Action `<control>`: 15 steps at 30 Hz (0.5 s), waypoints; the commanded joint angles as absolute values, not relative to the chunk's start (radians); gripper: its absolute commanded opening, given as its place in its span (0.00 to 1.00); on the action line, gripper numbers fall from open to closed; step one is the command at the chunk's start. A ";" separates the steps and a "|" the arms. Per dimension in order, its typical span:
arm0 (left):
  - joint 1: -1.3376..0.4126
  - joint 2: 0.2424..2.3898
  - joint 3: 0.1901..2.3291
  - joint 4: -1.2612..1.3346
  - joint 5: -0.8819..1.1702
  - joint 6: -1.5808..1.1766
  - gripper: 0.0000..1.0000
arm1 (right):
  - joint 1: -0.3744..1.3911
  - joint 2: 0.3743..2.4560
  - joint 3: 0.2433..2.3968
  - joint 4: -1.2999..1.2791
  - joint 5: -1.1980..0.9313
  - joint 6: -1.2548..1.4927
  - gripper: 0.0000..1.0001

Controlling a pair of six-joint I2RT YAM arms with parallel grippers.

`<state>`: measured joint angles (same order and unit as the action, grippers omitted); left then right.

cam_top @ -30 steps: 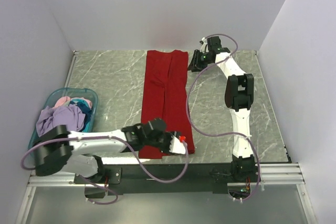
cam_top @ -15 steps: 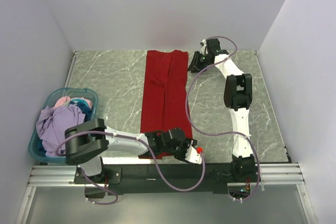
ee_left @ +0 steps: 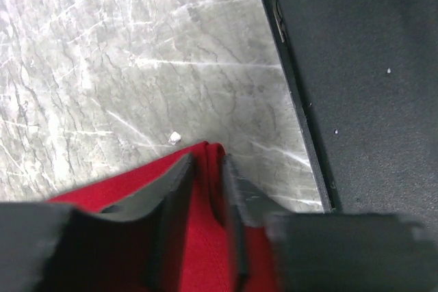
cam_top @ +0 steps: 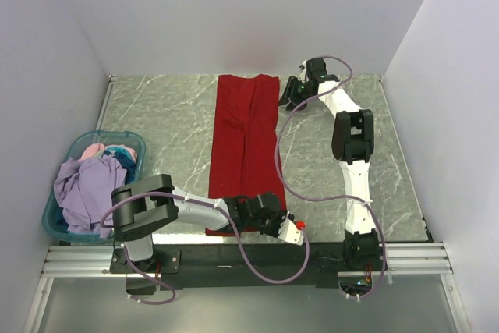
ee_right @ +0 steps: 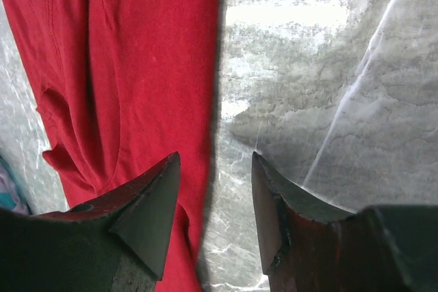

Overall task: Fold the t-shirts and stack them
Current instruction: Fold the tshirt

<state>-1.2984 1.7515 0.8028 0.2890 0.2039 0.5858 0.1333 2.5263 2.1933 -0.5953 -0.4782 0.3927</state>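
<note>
A red t-shirt (cam_top: 245,138) lies folded into a long narrow strip, running from the far edge of the marble table to the near edge. My left gripper (cam_top: 274,214) is at the strip's near right corner. In the left wrist view it (ee_left: 205,163) is closing on that corner of the red cloth (ee_left: 204,227), low on the table. My right gripper (cam_top: 287,99) is open beside the strip's far right edge. In the right wrist view it (ee_right: 214,158) straddles the edge of the red shirt (ee_right: 137,46), one finger over cloth, the other over bare marble.
A teal basket (cam_top: 137,144) at the left holds several more crumpled shirts, lilac (cam_top: 86,185) on top. The black rail (ee_left: 356,100) at the table's near edge runs close to my left gripper. White walls enclose the table on three sides.
My left arm has swung right along the strip's near edge to its near right corner, and its jaws are now closing on the cloth. The right gripper has barely moved.
</note>
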 commanded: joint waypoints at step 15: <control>-1.292 1.707 0.807 0.278 0.238 0.548 0.05 | 0.137 2.588 2.269 -0.588 -0.452 0.471 0.53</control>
<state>-1.2926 1.7504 0.8032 0.2802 0.2047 0.5762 0.1333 2.5568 2.2337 -0.5934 -0.4595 0.4534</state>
